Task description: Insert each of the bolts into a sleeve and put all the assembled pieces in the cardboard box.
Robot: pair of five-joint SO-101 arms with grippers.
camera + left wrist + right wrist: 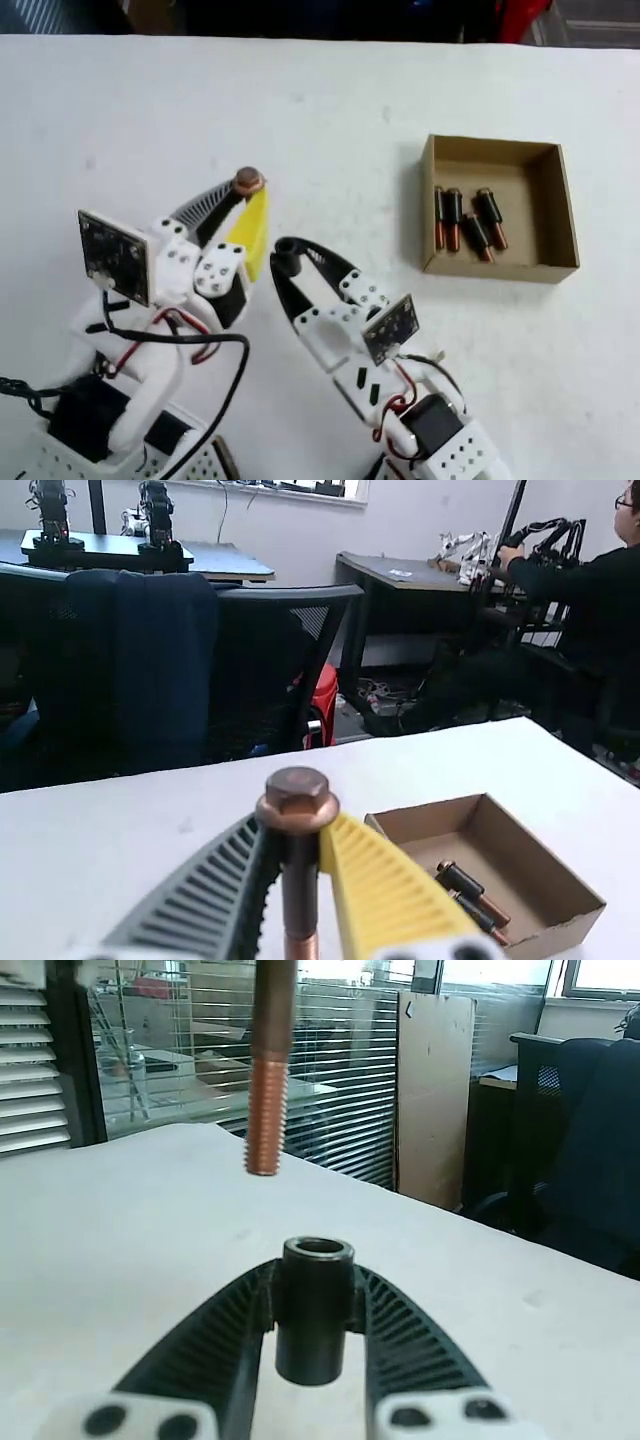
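My left gripper is shut on a copper bolt, held upright with its hex head up between a grey finger and a yellow finger. My right gripper is shut on a black sleeve, upright with its bore open at the top. In the right wrist view the bolt's threaded tip hangs above the sleeve and a little to one side, not touching it. The cardboard box stands to the right and holds several assembled pieces.
The white table stretches bare behind and between the arms and the box. Both arm bases and their cables crowd the near edge. Chairs and desks stand in the room beyond the table's far edge.
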